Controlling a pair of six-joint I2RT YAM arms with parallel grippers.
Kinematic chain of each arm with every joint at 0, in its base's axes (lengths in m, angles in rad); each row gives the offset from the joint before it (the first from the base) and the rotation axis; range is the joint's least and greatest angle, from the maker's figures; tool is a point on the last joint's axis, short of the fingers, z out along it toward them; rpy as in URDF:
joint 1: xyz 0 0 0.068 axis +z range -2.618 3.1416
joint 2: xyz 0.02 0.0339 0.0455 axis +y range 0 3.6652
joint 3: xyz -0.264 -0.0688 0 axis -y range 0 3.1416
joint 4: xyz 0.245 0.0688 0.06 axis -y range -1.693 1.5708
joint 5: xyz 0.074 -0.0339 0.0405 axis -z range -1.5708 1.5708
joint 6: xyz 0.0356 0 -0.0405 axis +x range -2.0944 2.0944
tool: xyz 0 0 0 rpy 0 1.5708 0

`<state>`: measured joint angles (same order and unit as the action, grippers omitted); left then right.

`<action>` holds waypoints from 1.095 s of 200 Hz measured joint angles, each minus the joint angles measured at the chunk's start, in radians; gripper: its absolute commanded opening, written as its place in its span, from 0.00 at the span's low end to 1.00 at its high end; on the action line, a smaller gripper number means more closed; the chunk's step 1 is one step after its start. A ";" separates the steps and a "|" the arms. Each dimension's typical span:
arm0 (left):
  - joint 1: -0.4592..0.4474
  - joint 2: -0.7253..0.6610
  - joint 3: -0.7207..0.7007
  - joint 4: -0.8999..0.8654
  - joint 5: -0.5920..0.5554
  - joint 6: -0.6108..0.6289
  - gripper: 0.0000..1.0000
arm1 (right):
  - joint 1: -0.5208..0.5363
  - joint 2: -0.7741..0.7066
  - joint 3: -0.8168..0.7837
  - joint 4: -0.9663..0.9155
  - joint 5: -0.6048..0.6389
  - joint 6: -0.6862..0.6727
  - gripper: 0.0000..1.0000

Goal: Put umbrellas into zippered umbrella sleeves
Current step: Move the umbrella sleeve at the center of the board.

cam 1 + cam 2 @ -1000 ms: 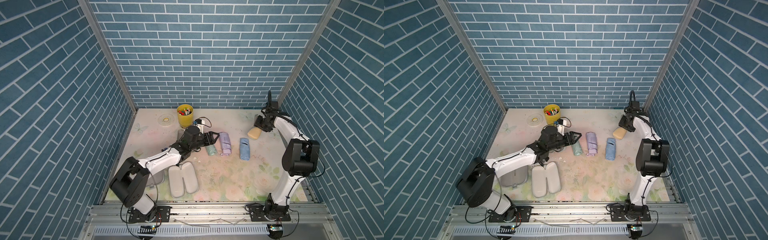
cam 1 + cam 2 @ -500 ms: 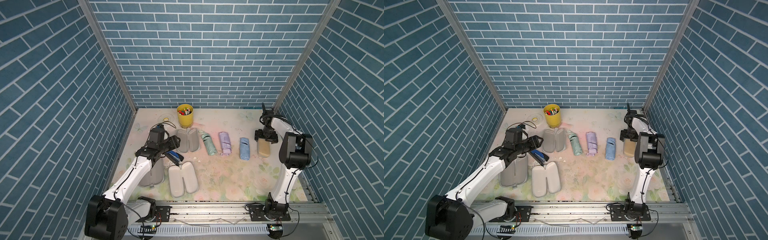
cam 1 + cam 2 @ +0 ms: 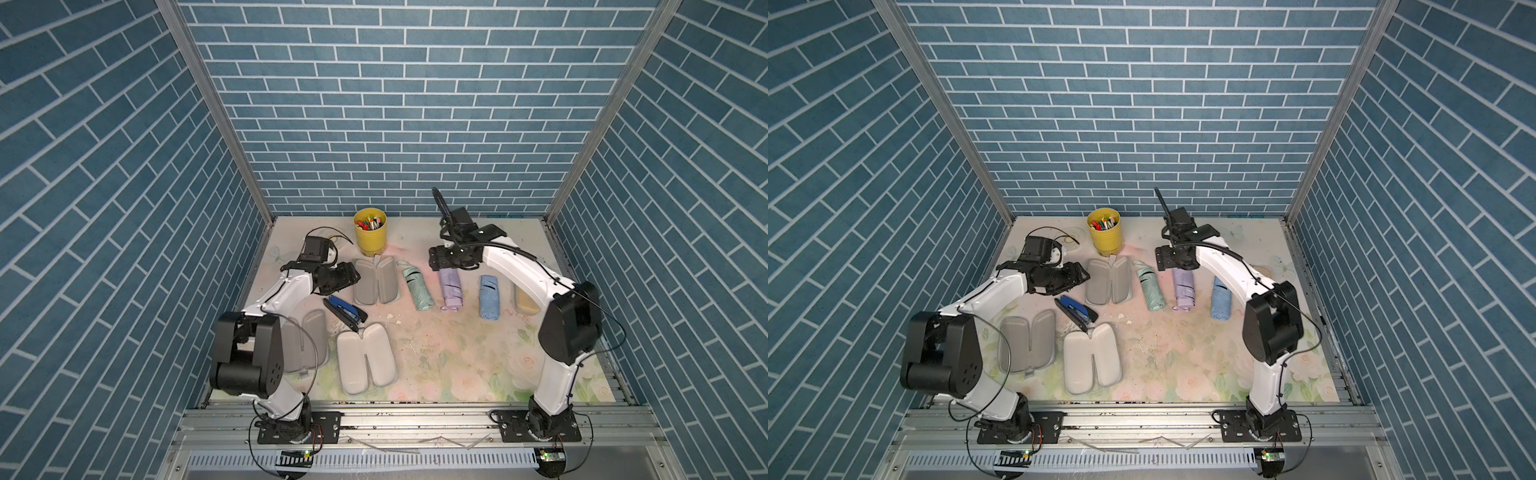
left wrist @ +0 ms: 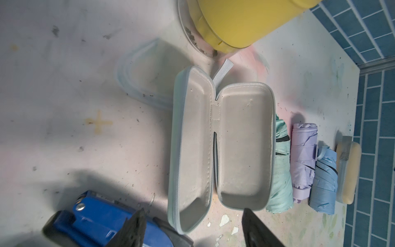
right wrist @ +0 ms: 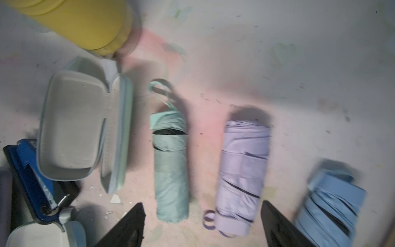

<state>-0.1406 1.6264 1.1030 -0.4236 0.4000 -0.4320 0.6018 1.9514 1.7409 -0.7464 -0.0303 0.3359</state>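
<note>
Hanging left of the yellow cup point(image 3: 370, 237), the left gripper point(image 4: 192, 211) has its jaws wide with nothing in them. It is just beside an open sleeve point(image 3: 376, 280) lying in front of the cup. Right of the cup lie the mint umbrella point(image 3: 417, 289), the lilac umbrella point(image 3: 451, 291) and the light blue umbrella point(image 3: 489, 297) in a row. The right gripper point(image 5: 202, 204) hangs over the lilac umbrella, jaws wide, holding nothing.

Three umbrellas lie loose: the mint green umbrella point(image 3: 419, 289), the lilac umbrella point(image 3: 451, 289) and the light blue umbrella point(image 3: 489, 297). Four sleeves: three lie open, the far sleeve point(image 3: 365, 282), near-left sleeve point(image 3: 1027, 340) and near-centre sleeve point(image 3: 351, 361); the cream sleeve point(image 4: 350, 175) at the right is closed. One yellow cup point(image 3: 370, 243); one dark blue object point(image 3: 343, 311).
</note>
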 measured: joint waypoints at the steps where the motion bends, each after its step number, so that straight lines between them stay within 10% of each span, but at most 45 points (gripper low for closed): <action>1: -0.002 0.003 0.002 -0.001 -0.001 -0.001 0.67 | 0.004 0.009 0.004 0.002 -0.002 0.000 0.85; 81: -0.036 0.126 0.017 0.027 0.009 -0.024 0.39 | 0.068 0.192 -0.044 0.035 -0.028 0.013 0.78; 160: -0.048 0.135 -0.033 0.097 0.037 -0.071 0.18 | 0.085 0.181 -0.140 0.123 -0.041 0.037 0.17; 219: -0.119 0.128 -0.072 0.167 0.039 -0.130 0.10 | -0.045 -0.109 -0.387 0.048 -0.161 0.057 0.09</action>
<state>-0.2600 1.7546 1.0309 -0.2565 0.4393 -0.5621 0.5571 1.8420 1.3537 -0.6979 -0.1909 0.3927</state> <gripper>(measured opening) 0.110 0.337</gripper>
